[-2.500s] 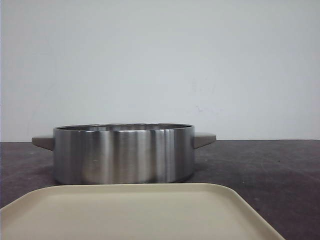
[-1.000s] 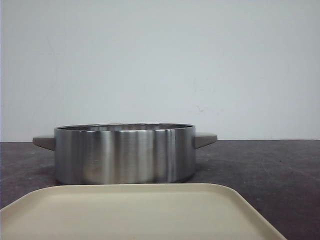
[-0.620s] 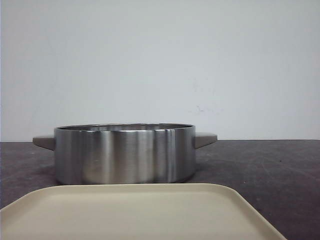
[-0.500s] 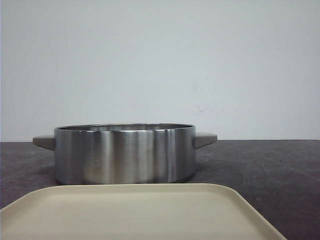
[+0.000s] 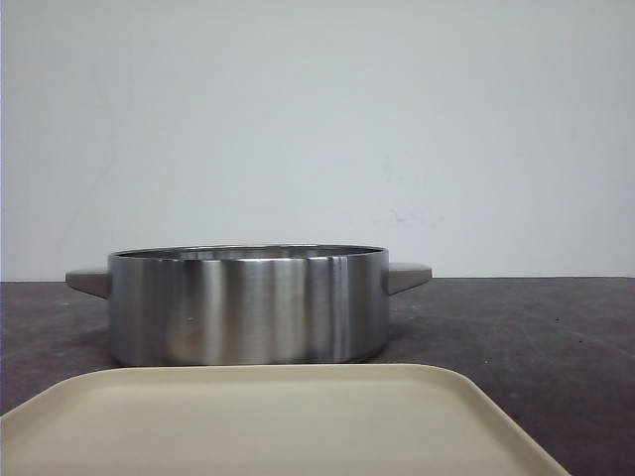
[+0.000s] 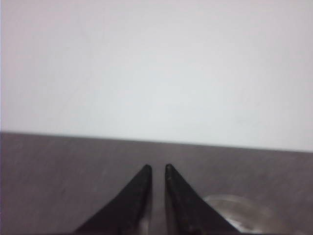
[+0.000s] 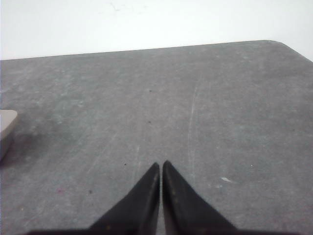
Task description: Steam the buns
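Observation:
The buns are out of view in every frame. A brushed steel pot point(image 5: 246, 303) with two side handles stands on the dark table point(image 5: 516, 337); its inside is hidden from the front camera. Neither gripper shows in the front view. In the left wrist view my left gripper point(image 6: 157, 169) hovers over bare table, its black tips all but together with only a thin slit and nothing between them. My right gripper point(image 7: 161, 164) is shut and empty, also above bare table.
A beige tray point(image 5: 268, 421) lies in front of the pot, nearest the camera; the end of a pot handle shows in the right wrist view point(image 7: 6, 126). A blurred pale shiny shape point(image 6: 244, 215) sits beside the left fingers. The table's rounded far corner point(image 7: 274, 44) meets a white wall.
The pot sits a few pixels further right than 2.5 s ago; it has stayed still over the last second. The tray has not moved.

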### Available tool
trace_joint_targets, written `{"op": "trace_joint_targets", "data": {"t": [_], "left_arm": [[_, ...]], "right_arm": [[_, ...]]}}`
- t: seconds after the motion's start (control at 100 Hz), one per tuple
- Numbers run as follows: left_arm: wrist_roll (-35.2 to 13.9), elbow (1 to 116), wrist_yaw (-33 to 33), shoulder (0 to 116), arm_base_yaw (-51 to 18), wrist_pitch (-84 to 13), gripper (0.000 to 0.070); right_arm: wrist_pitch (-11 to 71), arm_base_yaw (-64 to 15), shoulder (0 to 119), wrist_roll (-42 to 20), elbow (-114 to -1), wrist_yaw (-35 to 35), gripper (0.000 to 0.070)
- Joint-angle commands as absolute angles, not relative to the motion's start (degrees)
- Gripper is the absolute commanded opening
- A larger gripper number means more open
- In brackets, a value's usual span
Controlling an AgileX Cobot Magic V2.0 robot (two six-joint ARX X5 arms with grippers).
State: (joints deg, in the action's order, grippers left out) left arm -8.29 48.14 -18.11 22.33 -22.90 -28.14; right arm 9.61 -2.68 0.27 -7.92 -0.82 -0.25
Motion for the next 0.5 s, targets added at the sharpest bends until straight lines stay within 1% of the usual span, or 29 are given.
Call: {"op": "trace_joint_targets", "data": {"t": [0.0,0.08,0.14,0.22,0.3,0.41,0.49], "left_arm": [[-7.4,42.9,-18.1,19.8,-21.9,-26.8,0.0],[-7.4,36.6,-18.1,16.7,-19.7,-26.5,0.0],[-7.3,31.5,-18.2,14.7,-17.9,-23.7,0.0],[-7.1,24.6,-18.1,12.3,-15.3,-16.9,0.0],[-7.1,17.4,-17.7,10.2,-12.5,-8.1,0.0],[-7.1,8.6,-11.8,7.4,-9.0,2.5,0.0],[-7.0,4.4,-8.0,5.3,-6.8,6.3,0.0]], "right_arm": [[9.0,-2.7,0.2,-8.3,-0.7,-0.2,0.0005],[9.0,-2.7,0.2,-8.3,-0.7,-0.2,0.0005],[9.0,-2.7,0.2,-8.3,-0.7,-0.2,0.0005],[9.0,-2.7,0.2,-8.3,-0.7,-0.2,0.0005],[9.0,-2.7,0.2,-8.3,-0.7,-0.2,0.0005],[9.0,-2.7,0.2,-8.3,-0.7,-0.2,0.0005],[9.0,-2.7,0.2,-8.3,-0.7,-0.2,0.0005]]}}
